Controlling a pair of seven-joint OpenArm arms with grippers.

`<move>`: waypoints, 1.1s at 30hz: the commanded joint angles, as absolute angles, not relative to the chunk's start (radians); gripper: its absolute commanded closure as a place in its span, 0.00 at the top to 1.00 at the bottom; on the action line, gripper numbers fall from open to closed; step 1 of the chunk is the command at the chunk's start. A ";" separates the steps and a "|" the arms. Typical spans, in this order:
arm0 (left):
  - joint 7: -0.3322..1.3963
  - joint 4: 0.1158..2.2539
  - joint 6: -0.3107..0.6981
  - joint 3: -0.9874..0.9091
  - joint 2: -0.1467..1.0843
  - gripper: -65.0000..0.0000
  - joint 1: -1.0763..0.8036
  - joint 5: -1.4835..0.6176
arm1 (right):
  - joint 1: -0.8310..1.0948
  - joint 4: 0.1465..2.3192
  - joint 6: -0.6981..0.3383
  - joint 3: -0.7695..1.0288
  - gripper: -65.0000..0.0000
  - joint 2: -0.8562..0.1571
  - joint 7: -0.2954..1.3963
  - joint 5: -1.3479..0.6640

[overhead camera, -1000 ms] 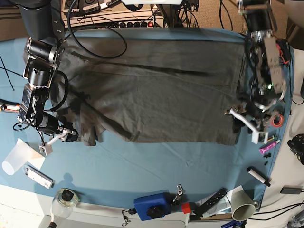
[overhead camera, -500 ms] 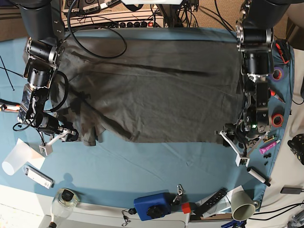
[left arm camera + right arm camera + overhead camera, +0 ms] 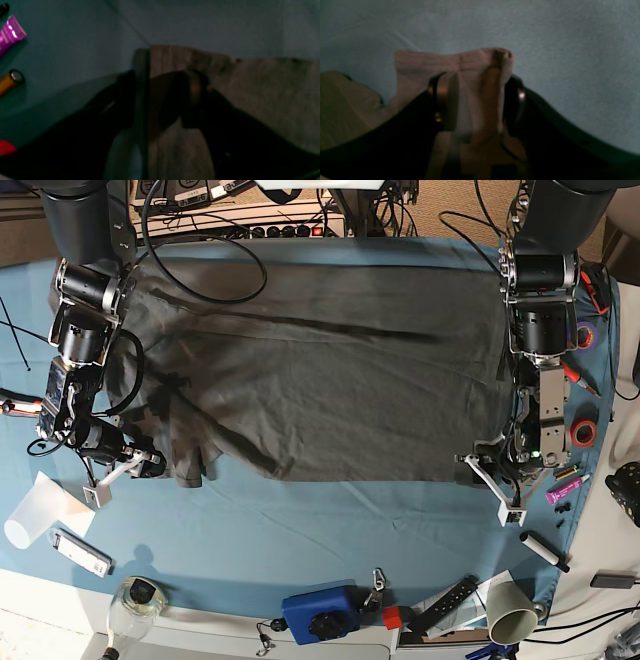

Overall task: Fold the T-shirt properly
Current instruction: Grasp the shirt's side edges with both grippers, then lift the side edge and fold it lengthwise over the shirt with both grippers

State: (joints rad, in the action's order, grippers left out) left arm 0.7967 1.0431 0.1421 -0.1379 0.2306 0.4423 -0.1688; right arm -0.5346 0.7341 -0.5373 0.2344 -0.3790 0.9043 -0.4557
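Gripping both near corners of the shirt (image 3: 320, 370) squarely matters: right pincer (image 3: 476, 105) is open around cloth, left pincer (image 3: 160, 100) straddles the hem, grip unclear.

a blue table cloth (image 3: 300, 530) covers the table, with a power strip (image 3: 270, 225) and cables behind.

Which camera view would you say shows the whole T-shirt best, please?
The base view: the T-shirt lies spread flat across the blue table cloth, outline visible from sleeve to hem. The right wrist view shows only a bunched corner between the right gripper fingers; the left wrist view, dark and blurred, shows one edge at the left gripper.
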 commanded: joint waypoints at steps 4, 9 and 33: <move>0.897 1.040 0.139 -0.137 0.235 0.10 0.446 -0.197 | -0.538 0.731 -0.526 0.231 0.11 -0.382 0.969 -0.421; 0.948 1.043 0.139 -0.137 0.236 0.00 0.447 -0.206 | -0.538 0.735 -0.526 0.231 0.00 -0.382 0.969 -0.421; 1.230 1.410 0.094 -0.138 0.237 0.00 0.446 -0.207 | -0.537 1.191 -0.524 0.231 0.00 -0.403 1.190 -0.571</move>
